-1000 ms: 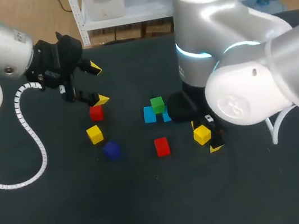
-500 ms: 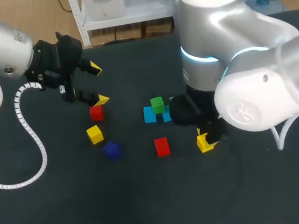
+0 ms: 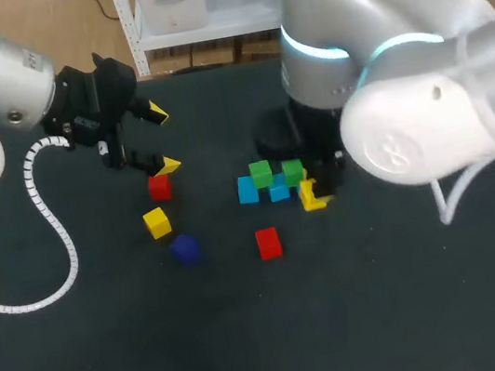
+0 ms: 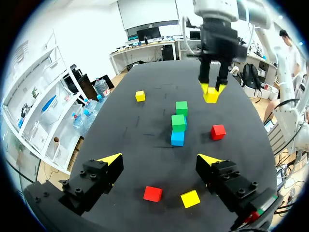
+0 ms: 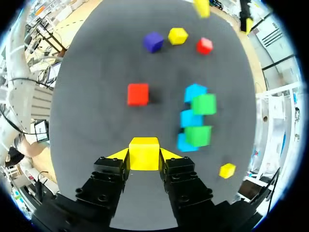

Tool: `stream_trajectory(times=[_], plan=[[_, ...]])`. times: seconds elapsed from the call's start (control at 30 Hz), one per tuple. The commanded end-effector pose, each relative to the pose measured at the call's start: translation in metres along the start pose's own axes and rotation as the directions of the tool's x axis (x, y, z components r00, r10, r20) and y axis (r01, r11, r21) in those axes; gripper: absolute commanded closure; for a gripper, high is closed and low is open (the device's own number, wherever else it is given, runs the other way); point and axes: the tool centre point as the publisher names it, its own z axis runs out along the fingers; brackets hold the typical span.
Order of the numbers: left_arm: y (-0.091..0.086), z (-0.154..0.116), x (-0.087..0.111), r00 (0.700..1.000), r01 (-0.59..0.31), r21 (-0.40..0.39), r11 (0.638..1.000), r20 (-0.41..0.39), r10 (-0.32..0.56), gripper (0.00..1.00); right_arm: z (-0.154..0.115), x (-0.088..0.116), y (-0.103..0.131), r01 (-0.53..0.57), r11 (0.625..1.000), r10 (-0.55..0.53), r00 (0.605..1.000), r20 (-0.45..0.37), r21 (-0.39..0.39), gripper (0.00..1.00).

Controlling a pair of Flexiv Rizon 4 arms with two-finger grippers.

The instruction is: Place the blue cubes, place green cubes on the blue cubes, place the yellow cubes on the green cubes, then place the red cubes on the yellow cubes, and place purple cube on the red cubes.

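My right gripper is shut on a yellow cube and hangs just right of the blue-and-green cluster. There, one green cube rests on a blue cube. A second green cube rests on another blue one, with a third blue cube between them. A red cube lies in front of the cluster. My left gripper stands open at the back left, above a red cube, a yellow cube and the purple cube.
One more yellow cube lies far back on the table, behind my right arm. The left arm's white coiled cable hangs over the table's left side. The dark tabletop stretches toward the front.
My right gripper shut on the yellow cube at the front right, lifted it and carried it back and left to the green cubes. The left arm has not moved.
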Motion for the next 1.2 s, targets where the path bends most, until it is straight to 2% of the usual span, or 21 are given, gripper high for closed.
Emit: stream_trajectory(times=[0.03, 0.2, 0.4, 0.73, 1.2], plan=[[-0.001, 0.000, 0.002, 1.000, -0.003, -0.002, 1.000, 0.007, 0.003, 0.00, -0.015, -0.017, -0.029, -0.003, 0.999, 0.002, 1.000, -0.015, -0.037, 1.00], [-0.001, 0.000, 0.002, 1.000, -0.003, -0.002, 1.000, 0.007, 0.003, 0.00, -0.016, -0.031, -0.051, 0.010, 0.998, -0.012, 0.999, -0.035, -0.060, 1.00], [-0.001, 0.000, 0.002, 1.000, -0.003, -0.002, 1.000, 0.007, 0.003, 0.00, -0.015, -0.038, -0.061, 0.010, 0.997, -0.014, 0.999, -0.052, -0.077, 1.00], [-0.001, 0.000, 0.002, 1.000, -0.003, -0.002, 1.000, 0.007, 0.003, 0.00, 0.001, -0.030, -0.063, -0.030, 0.993, 0.026, 0.999, -0.044, -0.113, 1.00], [-0.001, 0.000, 0.002, 1.000, -0.003, -0.002, 1.000, 0.007, 0.003, 0.00, 0.010, -0.029, -0.070, -0.030, 0.991, 0.024, 0.998, -0.051, -0.132, 1.00]])
